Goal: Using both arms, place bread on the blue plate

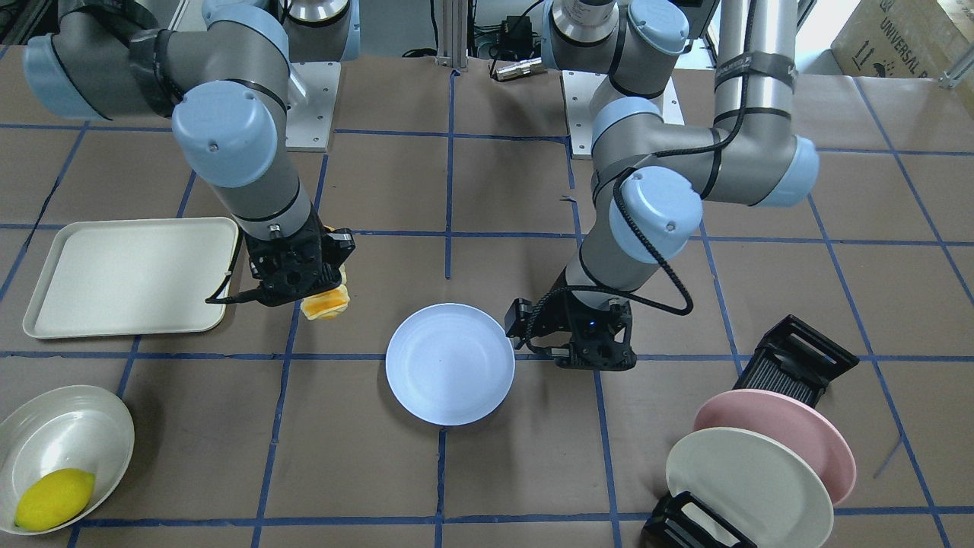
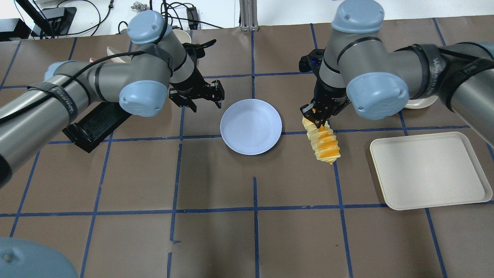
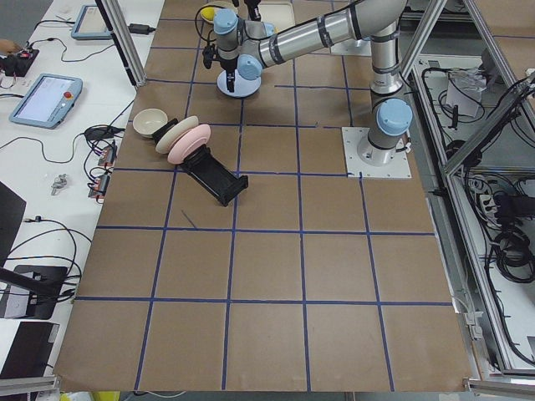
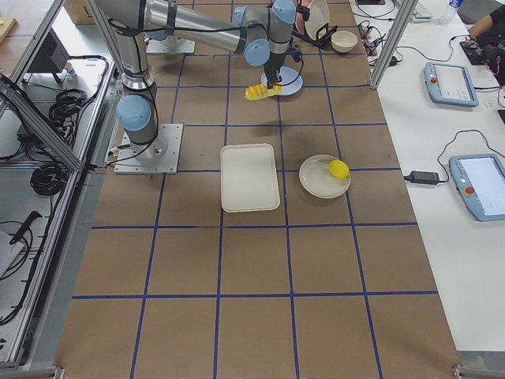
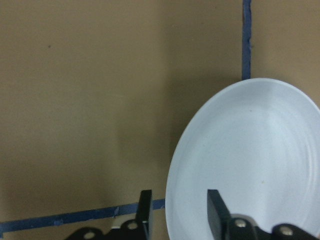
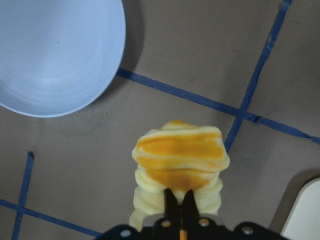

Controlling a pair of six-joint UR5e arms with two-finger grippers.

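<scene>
The bread [image 2: 325,141], an orange-and-cream ridged roll, hangs lengthwise from my right gripper [image 2: 317,119], which is shut on its upper end above the table, to the right of the blue plate [image 2: 251,126]. In the right wrist view the gripper [image 6: 179,205] pinches the bread [image 6: 177,160], with the plate [image 6: 55,50] off to the upper left. My left gripper [image 2: 206,104] is open at the plate's left edge. In the left wrist view its fingers [image 5: 215,210] stand either side of the plate's rim [image 5: 172,170]. The plate [image 1: 449,364] is empty.
A cream tray [image 2: 428,170] lies to the right of the bread. A black rack [image 1: 806,354] holds a pink plate [image 1: 799,434] and a cream-white plate [image 1: 746,487]. A white bowl [image 1: 46,426] holds a yellow lemon [image 1: 55,498].
</scene>
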